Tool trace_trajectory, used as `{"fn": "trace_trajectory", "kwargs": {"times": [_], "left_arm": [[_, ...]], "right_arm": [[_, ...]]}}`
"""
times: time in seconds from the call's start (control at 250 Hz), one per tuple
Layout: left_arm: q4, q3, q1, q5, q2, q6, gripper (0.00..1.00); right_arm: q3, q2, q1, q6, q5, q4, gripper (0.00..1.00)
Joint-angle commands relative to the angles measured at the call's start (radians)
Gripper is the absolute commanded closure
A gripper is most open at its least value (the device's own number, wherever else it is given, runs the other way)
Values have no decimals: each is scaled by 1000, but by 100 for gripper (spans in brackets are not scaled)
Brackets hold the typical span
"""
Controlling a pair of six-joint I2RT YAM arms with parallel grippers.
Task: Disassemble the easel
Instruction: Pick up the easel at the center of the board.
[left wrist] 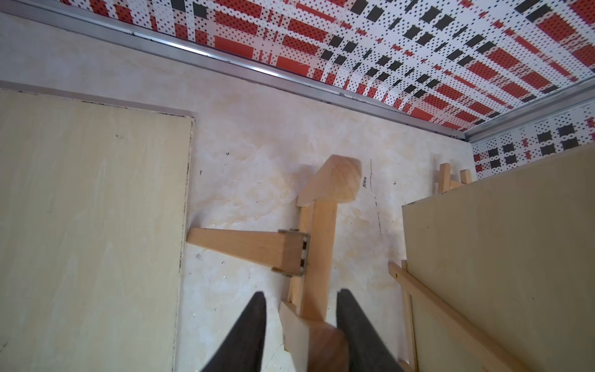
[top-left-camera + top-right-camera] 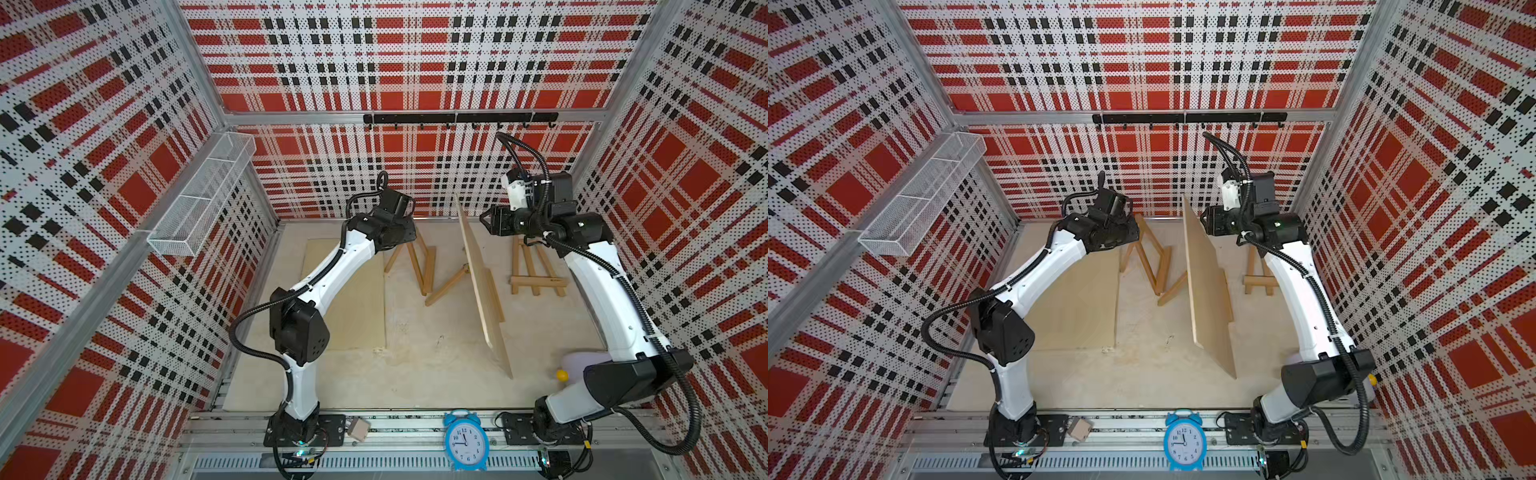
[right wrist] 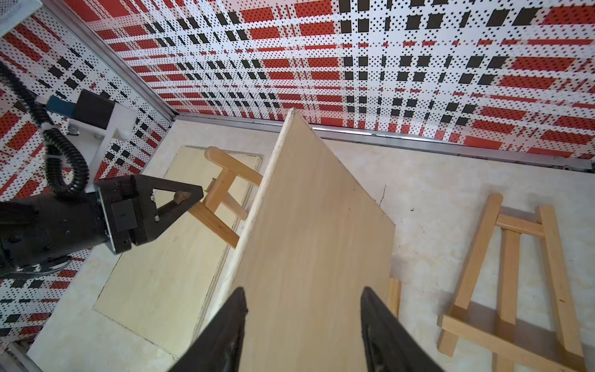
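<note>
In both top views, the small pale wooden easel [image 2: 429, 268] [image 2: 1163, 270] sits propped at the back of the beige table [image 2: 415, 374], just beyond the left arm [image 2: 332, 270]. A large tilted plywood board [image 2: 482, 282] leans beside it, and a second wooden easel [image 2: 538, 285] lies flat further right. The left wrist view shows the left gripper [image 1: 301, 294] part-open astride one of the easel's bars, one finger [image 1: 354, 322] against the wood and a gap at the other. In the right wrist view, the right gripper [image 3: 302, 291] stands with fingers wide apart before the board's face, holding nothing.
</note>
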Motion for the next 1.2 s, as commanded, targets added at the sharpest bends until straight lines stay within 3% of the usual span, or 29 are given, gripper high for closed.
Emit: {"fn": "trace_trajectory", "kwargs": {"times": [0.0, 0.484, 1.008, 1.136, 1.196], "left_arm": [[50, 9, 7, 27, -23, 16, 60], [-19, 70, 3, 50, 47, 54, 62], [-54, 89, -6, 48, 88, 81, 72], [-59, 90, -5, 50, 98, 82, 95], [-64, 89, -3, 50, 99, 88, 98]], "right_arm": [[28, 5, 3, 13, -2, 34, 41], [1, -17, 3, 22, 16, 43, 41], [-8, -17, 3, 28, 18, 45, 41], [-6, -20, 3, 27, 22, 40, 41], [-6, -20, 3, 27, 25, 40, 41]]}}
